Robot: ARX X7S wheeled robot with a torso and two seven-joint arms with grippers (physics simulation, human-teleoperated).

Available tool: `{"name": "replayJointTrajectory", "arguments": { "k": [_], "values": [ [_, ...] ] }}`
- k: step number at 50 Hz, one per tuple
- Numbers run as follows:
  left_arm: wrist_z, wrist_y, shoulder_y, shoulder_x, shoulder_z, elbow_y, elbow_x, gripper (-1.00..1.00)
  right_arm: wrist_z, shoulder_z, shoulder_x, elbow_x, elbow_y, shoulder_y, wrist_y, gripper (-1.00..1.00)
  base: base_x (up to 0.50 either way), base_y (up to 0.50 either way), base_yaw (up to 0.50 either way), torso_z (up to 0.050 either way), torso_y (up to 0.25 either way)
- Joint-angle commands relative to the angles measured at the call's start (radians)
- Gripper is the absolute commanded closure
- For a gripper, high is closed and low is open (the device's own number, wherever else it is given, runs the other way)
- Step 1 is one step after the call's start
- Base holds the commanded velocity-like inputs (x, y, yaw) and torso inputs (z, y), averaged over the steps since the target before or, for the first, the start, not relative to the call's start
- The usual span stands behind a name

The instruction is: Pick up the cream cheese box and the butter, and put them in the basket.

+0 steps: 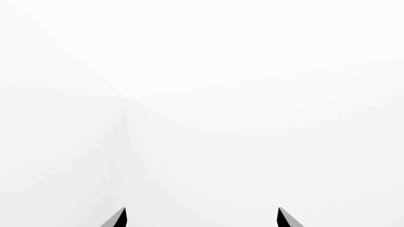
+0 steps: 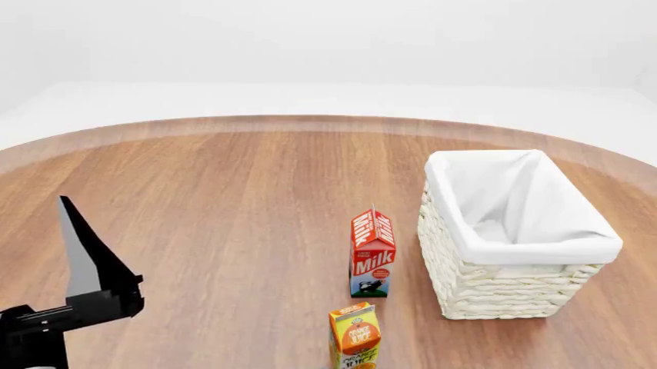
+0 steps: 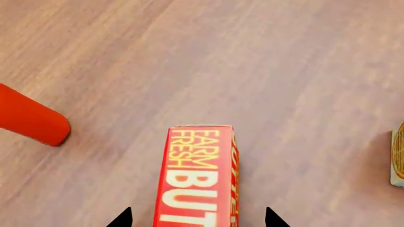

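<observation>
Pincer tips of the right arm (image 3: pixel 198 218) are seen spread wide in the right wrist view, straddling the butter (image 3: pixel 196 175) without touching it; nothing is gripped. The butter lies flat on the tabletop (image 3: pixel 303 71), its long axis running straight away from the pincer toward 12 o'clock, so a closure across its narrow width is judged to be the coming move. The left pincer (image 1: pixel 202 217) is also parted and empty, facing blank white. The basket (image 2: pixel 518 254) stands at 3 o'clock in the head view. The cream cheese box is not seen.
</observation>
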Motion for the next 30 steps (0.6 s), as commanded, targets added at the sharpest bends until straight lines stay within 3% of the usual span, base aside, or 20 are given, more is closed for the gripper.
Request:
{"name": "replayJointTrajectory", "arguments": {
  "k": [1, 13, 30],
  "values": [
    [-0.002, 0.003, 0.000, -0.001, -0.002, -0.004, -0.002, -1.00, -0.047, -0.020, -0.003, -0.035, 0.041, -0.004, -0.013, -1.00, 0.00, 0.00, 0.00, 0.000, 0.000],
    [-0.004, 0.002, -0.001, -0.003, -0.004, -0.003, -0.005, -1.00, -0.138, -0.043, 0.000, -0.099, 0.123, -0.021, -0.054, -1.00, 0.00, 0.00, 0.00, 0.000, 0.000],
    [-0.006, 0.005, 0.001, -0.006, -0.008, -0.003, -0.009, -1.00, -0.016, -0.046, -0.013, 0.000, 0.048, -0.015, 0.005, -1.00, 0.00, 0.00, 0.00, 0.000, 0.000]
  ]
}}
